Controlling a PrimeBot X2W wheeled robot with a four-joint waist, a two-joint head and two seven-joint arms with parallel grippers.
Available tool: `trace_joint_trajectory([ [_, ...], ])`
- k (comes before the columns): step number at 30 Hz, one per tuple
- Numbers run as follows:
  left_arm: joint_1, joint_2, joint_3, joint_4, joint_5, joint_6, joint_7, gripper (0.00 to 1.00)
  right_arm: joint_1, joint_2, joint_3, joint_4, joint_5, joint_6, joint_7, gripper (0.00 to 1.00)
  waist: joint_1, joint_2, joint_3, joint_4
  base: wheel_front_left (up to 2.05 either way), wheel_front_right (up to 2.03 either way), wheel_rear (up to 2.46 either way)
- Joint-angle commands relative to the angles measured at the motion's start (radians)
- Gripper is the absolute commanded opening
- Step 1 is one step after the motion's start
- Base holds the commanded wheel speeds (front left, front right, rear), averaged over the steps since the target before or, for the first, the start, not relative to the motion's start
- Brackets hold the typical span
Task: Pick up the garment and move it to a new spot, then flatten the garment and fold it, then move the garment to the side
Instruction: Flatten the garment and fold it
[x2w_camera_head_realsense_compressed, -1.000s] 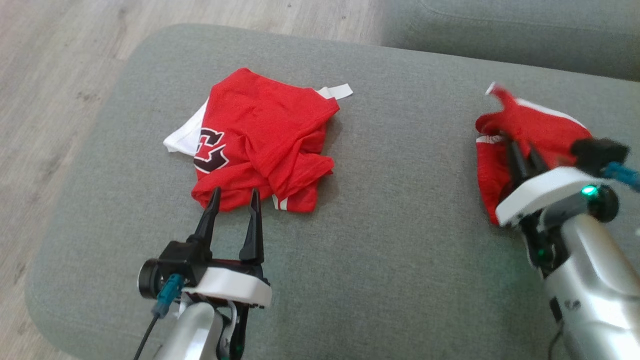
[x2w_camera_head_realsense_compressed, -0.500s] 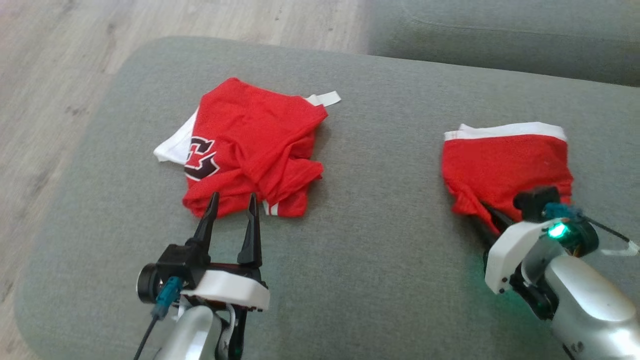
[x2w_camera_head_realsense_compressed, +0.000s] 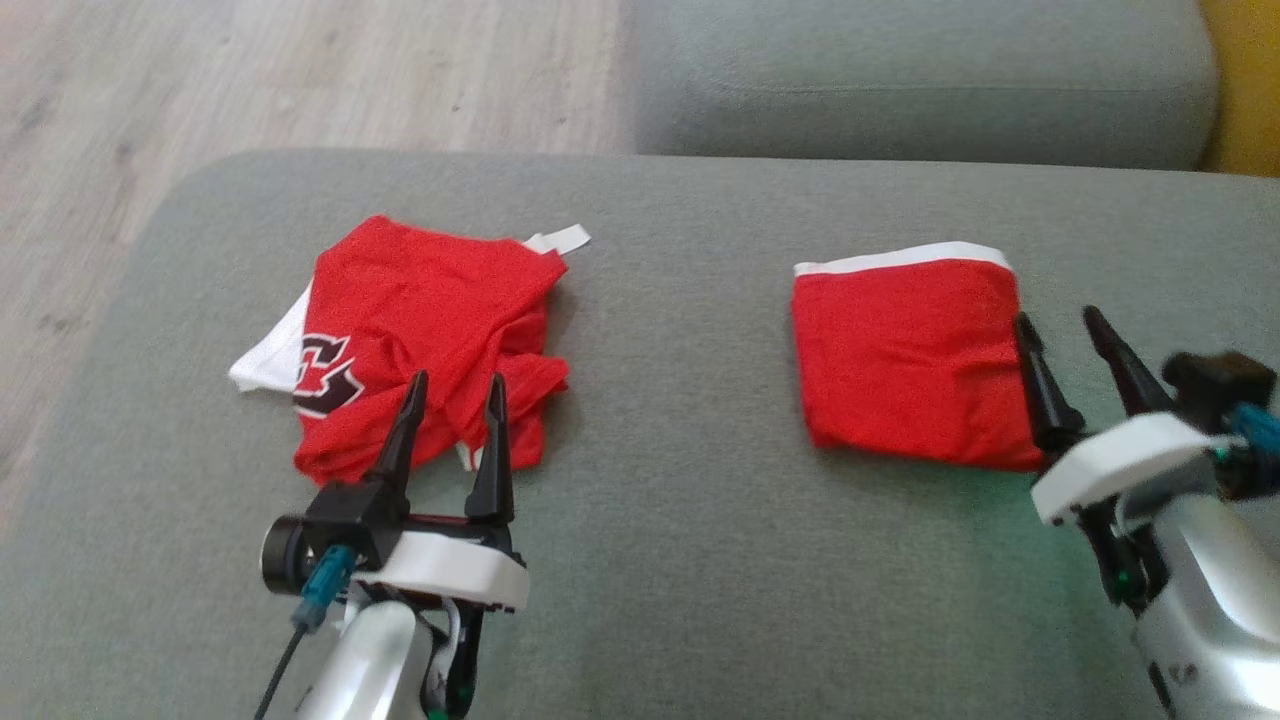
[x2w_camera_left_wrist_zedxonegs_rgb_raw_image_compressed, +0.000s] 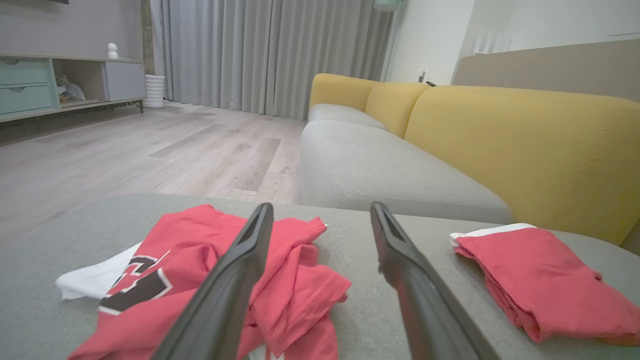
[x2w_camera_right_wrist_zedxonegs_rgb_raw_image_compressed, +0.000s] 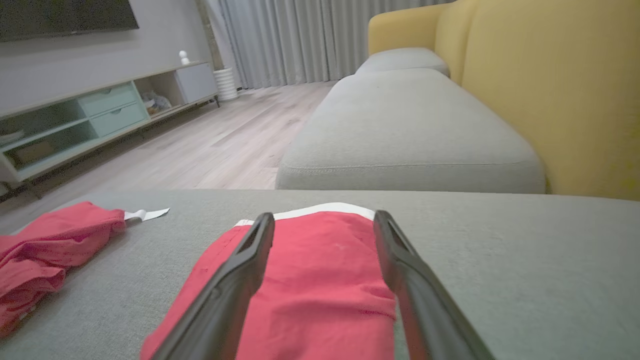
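Head view: the folded red garment (x2w_camera_head_realsense_compressed: 905, 360) lies on the grey cushion (x2w_camera_head_realsense_compressed: 680, 420), right pincer (x2w_camera_head_realsense_compressed: 1055, 316) spread open at its right edge; left pincer (x2w_camera_head_realsense_compressed: 457, 379) gapes (empty) by a crumpled jersey (x2w_camera_head_realsense_compressed: 420, 310). Wrist views: both finger pairs stand apart, gripping nothing.

Red garment (x2w_camera_head_realsense_compressed: 905, 370), white band; red jersey (x2w_camera_head_realsense_compressed: 420, 300), black logo.

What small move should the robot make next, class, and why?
Probably close the right gripper at the folded garment's right edge. The folded garment lies flat beside the open right gripper, seemingly ready to be moved aside, while the shirt sits heaped at the open left one.
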Motion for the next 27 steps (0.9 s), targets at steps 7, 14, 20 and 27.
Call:
trace_joint_trajectory([
  [7,-0.005,0.008,0.046,-0.062,0.01,0.011,-0.01,1.0,0.153,0.116,-0.25,-0.193,-0.18,-0.001,-0.03,1.0,0.0001,-0.0001,-0.039,-0.072,0.0,0.0,0.0],
  [14,0.025,0.008,0.045,-0.092,-0.001,0.027,-0.01,1.0,0.256,0.242,-0.365,-0.34,-0.303,-0.001,-0.03,1.0,0.0001,-0.0001,-0.01,-0.089,0.0,0.0,0.0],
  [20,-0.014,0.007,0.027,-0.103,-0.002,0.022,-0.01,1.0,0.21,0.26,-0.386,-0.395,-0.342,-0.001,0.018,1.0,0.0001,-0.0001,0.073,-0.055,0.0,0.0,0.0],
  [27,-0.1,0.007,-0.009,-0.13,-0.015,0.023,-0.01,1.0,0.012,0.235,-0.413,-0.349,-0.387,-0.001,0.11,0.0,0.0001,-0.0001,0.256,0.021,0.0,0.0,0.0],
])
